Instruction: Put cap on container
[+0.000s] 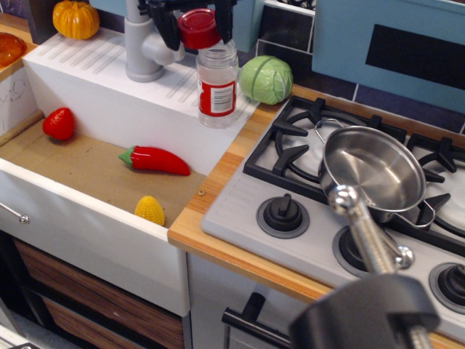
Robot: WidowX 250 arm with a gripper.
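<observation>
Red cap (198,27) is clamped between the jaws of the gripper (197,22), held just above and slightly left of the container (217,83) on the sink ledge (94,80). Neck remains uncapped: 1 step outstanding, alignment and seating.

Even, bright, diffuse lighting with soft shadows. Mild glare inside the steel saucepan (374,169). Near right, a dark mount (367,313) sits blurred, out of focus; remaining scene sharp.
</observation>
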